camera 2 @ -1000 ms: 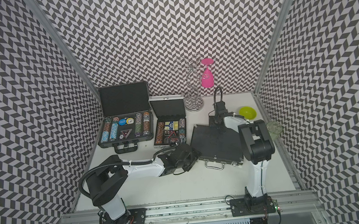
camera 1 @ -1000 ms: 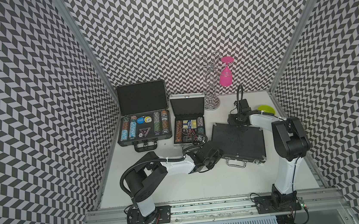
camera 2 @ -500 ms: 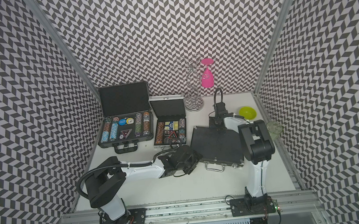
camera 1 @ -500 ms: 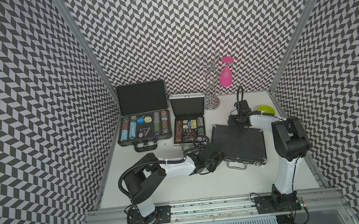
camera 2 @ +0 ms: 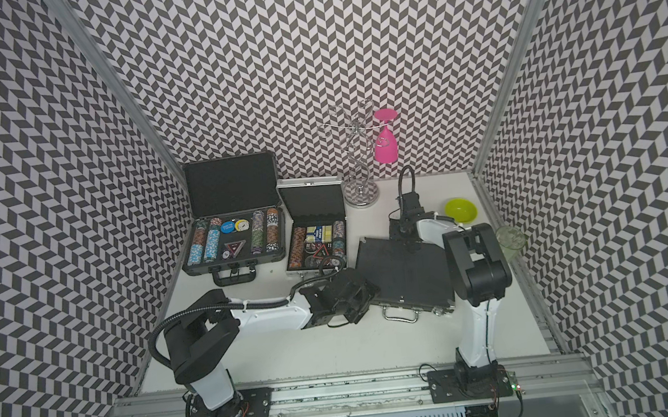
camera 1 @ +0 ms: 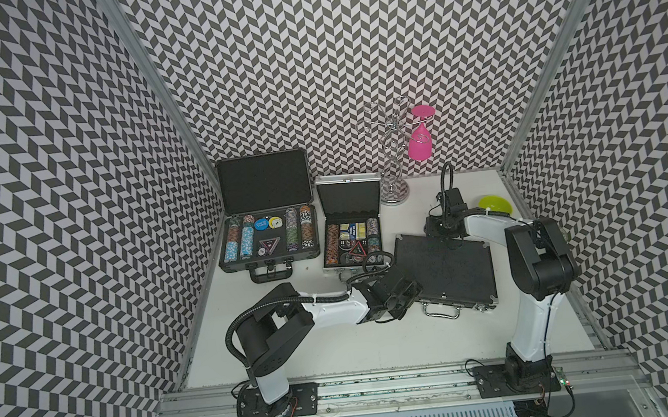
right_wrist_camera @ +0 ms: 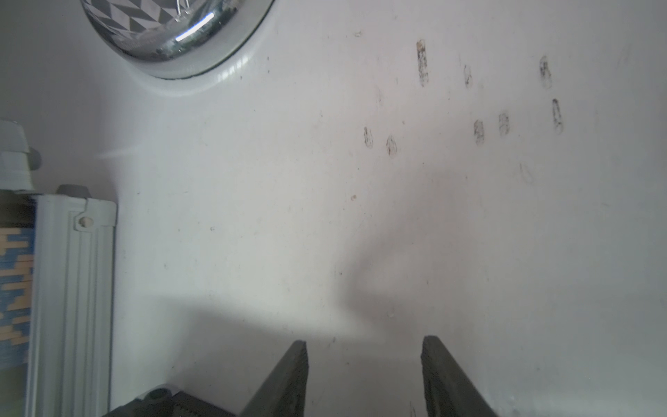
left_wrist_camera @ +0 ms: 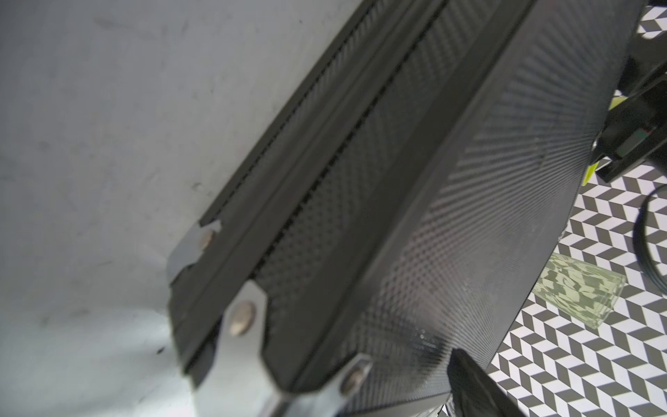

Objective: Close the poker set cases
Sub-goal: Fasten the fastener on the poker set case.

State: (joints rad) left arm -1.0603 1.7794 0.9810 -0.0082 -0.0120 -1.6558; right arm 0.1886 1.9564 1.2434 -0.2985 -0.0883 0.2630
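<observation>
Three poker cases lie on the white table. The large black case (camera 1: 270, 240) at the back left stands open with its lid up, chips showing. Beside it the small silver case (camera 1: 352, 237) is open too. A flat black case (camera 1: 447, 269) (camera 2: 405, 273) on the right lies shut, handle toward the front. My left gripper (camera 1: 409, 290) is open at this case's front left corner. In the left wrist view one of its fingers (left_wrist_camera: 472, 386) is over the lid (left_wrist_camera: 469, 216); the other is hidden. My right gripper (camera 1: 436, 227) (right_wrist_camera: 364, 361) hangs open over bare table behind the case's back edge.
A chrome glass stand (camera 1: 393, 170) with a pink glass (camera 1: 420, 142) stands at the back; its base (right_wrist_camera: 173, 32) lies near my right gripper. A green bowl (camera 1: 495, 204) and a clear glass (camera 2: 511, 240) sit along the right wall. Patterned walls close three sides.
My left gripper has edged a little closer to the shut case's front left corner. The right gripper's jaws have narrowed slightly. The shut case has shifted slightly toward the front; the open cases have not moved.
</observation>
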